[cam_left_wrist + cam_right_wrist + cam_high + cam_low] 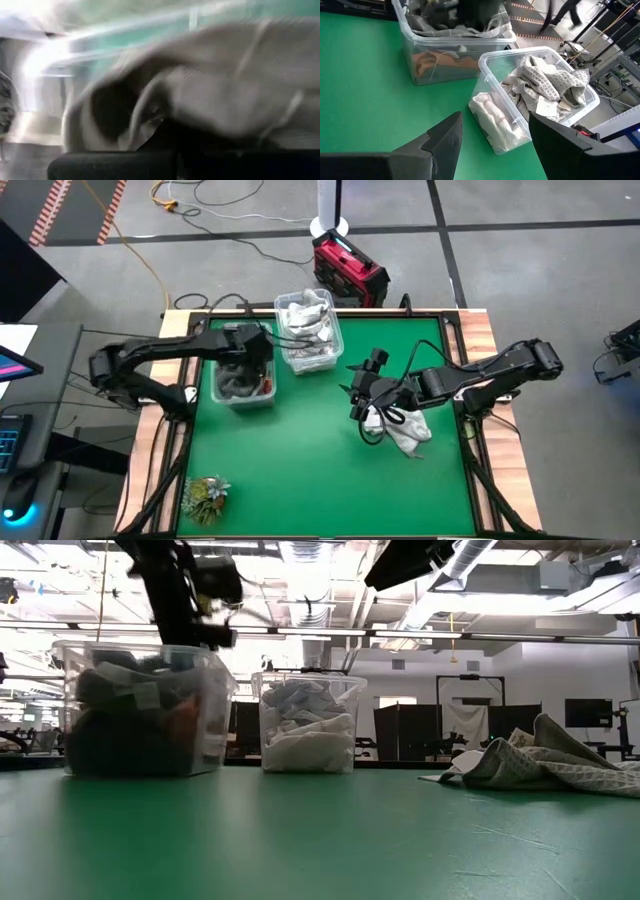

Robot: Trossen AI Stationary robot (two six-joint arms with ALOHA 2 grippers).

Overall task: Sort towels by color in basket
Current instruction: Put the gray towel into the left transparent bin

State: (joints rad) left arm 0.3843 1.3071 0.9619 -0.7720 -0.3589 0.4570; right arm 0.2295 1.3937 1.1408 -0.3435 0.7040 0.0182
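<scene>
Grey plaid and white cloth lies crumpled in one loose towel heap [405,430] on the green surface [300,470], toward its right side; in the low view it sits flat at the right [540,768], well apart from both bins. Two clear plastic bins stand at the far side of the surface. The light bin [308,330] holds white and pale patterned towels [550,82], piled to its rim, with white folds pressed against its wall [305,750]. Just beside it, on the left, the dark bin [242,375] holds dark grey towels with a bit of rust-orange cloth [440,60] showing low against its wall; in the low view that bin looks mostly dark [140,715]. The left gripper [250,345] hangs over the dark bin, down at its rim, and its wrist view is filled with blurred grey cloth [210,95] right up against the camera; its fingers are closed. The right gripper [362,385] hovers above the surface between the light bin and the towel heap, just at the heap's far-left edge, pointing toward the bins. Its fingers [442,145] stand wide apart with nothing between them, green surface and the light bin showing in the gap. A small leafy plant [205,495] sits at the near left corner, well apart from everything else. Beyond the surface's far edge a red case [348,270] rests on the floor.
</scene>
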